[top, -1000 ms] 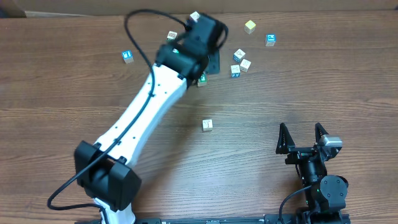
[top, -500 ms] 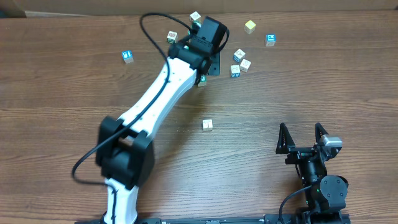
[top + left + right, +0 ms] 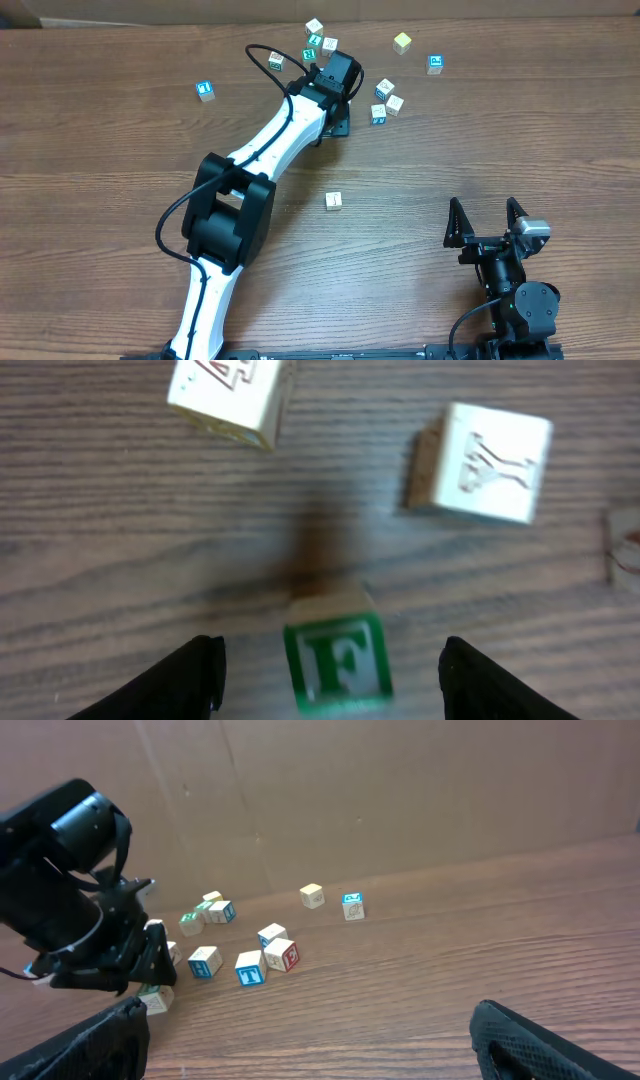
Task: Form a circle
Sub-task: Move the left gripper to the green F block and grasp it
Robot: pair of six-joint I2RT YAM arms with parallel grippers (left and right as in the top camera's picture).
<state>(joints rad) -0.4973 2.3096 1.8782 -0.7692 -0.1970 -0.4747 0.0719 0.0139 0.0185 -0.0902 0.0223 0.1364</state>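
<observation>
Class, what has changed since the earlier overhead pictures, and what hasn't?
The left arm's elbow swung forward; the left claw opened wider around the green F cube. The open right claw and the lone cube stayed put.

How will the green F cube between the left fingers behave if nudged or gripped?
The green F cube looks rigid and flat-faced, so it should slide, not roll, on the table. Small as it is, it is probably light and may twist if pushed off-centre. Its parallel sides should suit the left gripper, jaws open.
</observation>
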